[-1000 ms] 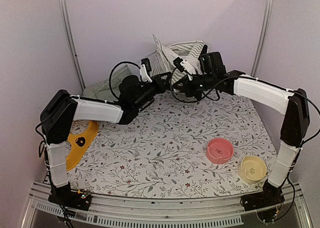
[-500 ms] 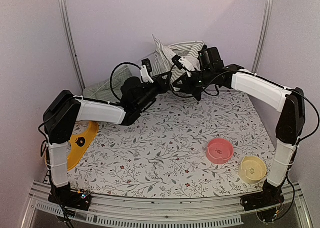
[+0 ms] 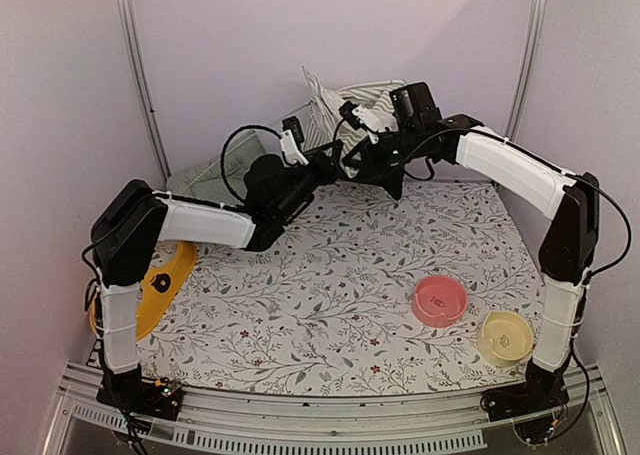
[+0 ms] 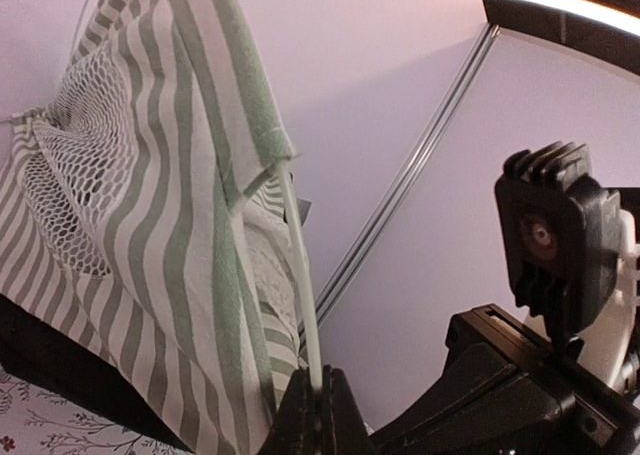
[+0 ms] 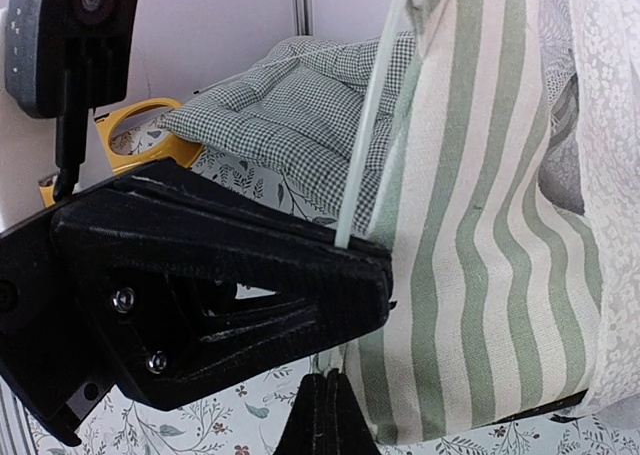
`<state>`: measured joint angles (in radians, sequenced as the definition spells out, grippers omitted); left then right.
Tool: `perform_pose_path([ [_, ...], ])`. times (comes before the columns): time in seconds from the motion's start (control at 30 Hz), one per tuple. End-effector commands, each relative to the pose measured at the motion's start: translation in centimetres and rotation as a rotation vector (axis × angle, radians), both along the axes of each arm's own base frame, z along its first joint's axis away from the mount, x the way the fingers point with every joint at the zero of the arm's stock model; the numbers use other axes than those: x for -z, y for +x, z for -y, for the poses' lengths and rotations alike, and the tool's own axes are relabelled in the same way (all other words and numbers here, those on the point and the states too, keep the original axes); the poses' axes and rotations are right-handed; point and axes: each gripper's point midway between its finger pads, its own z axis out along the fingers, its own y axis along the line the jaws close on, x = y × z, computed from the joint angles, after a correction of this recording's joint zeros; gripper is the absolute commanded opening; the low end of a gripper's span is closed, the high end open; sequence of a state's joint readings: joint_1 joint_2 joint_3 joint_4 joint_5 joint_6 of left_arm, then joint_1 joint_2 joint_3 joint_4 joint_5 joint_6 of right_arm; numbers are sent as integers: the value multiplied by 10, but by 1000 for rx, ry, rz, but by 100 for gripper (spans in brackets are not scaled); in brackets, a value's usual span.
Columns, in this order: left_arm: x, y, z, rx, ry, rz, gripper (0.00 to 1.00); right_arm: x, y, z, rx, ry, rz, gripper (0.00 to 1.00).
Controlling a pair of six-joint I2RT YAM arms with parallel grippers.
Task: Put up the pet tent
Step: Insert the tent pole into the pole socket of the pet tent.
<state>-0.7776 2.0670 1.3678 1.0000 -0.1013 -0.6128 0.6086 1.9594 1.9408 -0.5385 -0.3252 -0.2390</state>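
Hoisting the pet tent at the far edge of the desk, up against the back wall. Pinched fully shut, left fingers and right fingers alike, both on the thin white pole running up into the striped fabric.

Swung inward and farther back with the right arm over the past second, and held nearly still with the left. Wrists brought nearly together as a result, and the crumpled peak lifted slightly higher than a moment ago. Judged as bending or seating the pole, with the tent still far from standing. Fabric bunched, mesh panel sagging, no frame shape yet.

Lying just left of the tent, the green checked cushion. Parked close together at the near right, a pink bowl and a yellow bowl. At the left edge, a yellow dish-like piece with a small dark mark, too small to read. No brand, label or legible writing anywhere in view.
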Motion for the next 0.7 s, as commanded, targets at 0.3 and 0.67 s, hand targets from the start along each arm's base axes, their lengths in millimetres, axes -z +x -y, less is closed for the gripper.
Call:
perform_pose_path([
  [0.3, 19, -49, 54, 223, 107, -14, 0, -40, 11, 7, 69, 94, 213, 4],
  [0.67, 1, -48, 52, 227, 74, 1, 0, -20, 10, 32, 186, 24, 230, 45],
])
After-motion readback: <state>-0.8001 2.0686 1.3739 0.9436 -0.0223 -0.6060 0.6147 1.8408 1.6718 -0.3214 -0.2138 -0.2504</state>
